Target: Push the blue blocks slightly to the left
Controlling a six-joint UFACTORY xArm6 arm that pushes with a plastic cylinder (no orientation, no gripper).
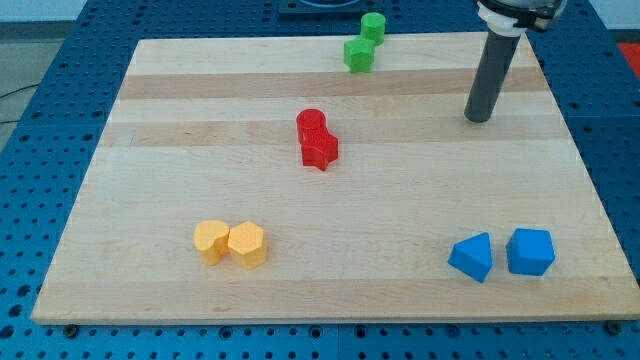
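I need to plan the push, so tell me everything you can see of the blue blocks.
The blue blocks are two, side by side near the board's lower right corner. The blue wedge-like block lies at the view's left of the pair, the blue cube-like block at its right, a thin gap between them. Both look like matte plastic. My tip stands far above them in the view, touching neither.

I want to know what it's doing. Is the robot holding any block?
No. My tip touches nothing; it stands apart, toward the view's top from the blue blocks.
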